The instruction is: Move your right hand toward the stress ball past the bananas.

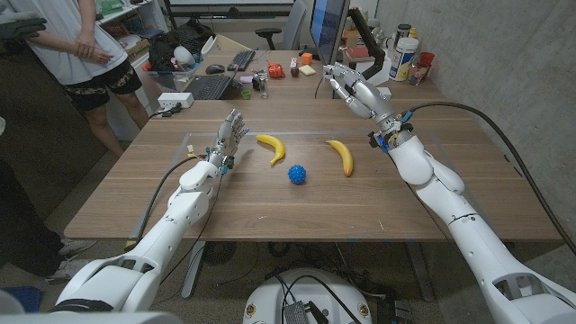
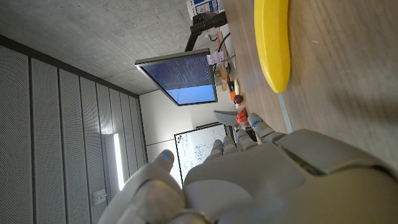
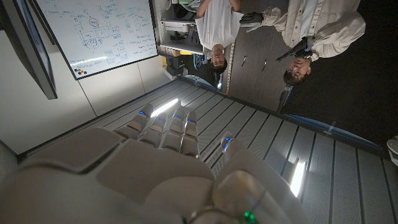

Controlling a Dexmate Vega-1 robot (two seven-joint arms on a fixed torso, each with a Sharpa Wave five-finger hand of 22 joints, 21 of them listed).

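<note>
A blue spiky stress ball (image 1: 297, 174) lies on the wooden table (image 1: 270, 211) between two yellow bananas, one to its left (image 1: 272, 147) and one to its right (image 1: 340, 156). My right hand (image 1: 353, 90) is raised above the table's far right side, beyond the right banana, fingers spread and holding nothing. My left hand (image 1: 230, 138) stands open to the left of the left banana. The left wrist view shows that banana (image 2: 272, 42) past my left hand (image 2: 261, 180). The right wrist view shows my right hand (image 3: 161, 168) against the ceiling.
A keyboard (image 1: 211, 86), a mouse (image 1: 215, 68), a monitor (image 1: 326, 31), bottles (image 1: 405, 56) and small items crowd the far desk. A person (image 1: 85, 49) stands at the back left. Two people (image 3: 261, 31) appear in the right wrist view.
</note>
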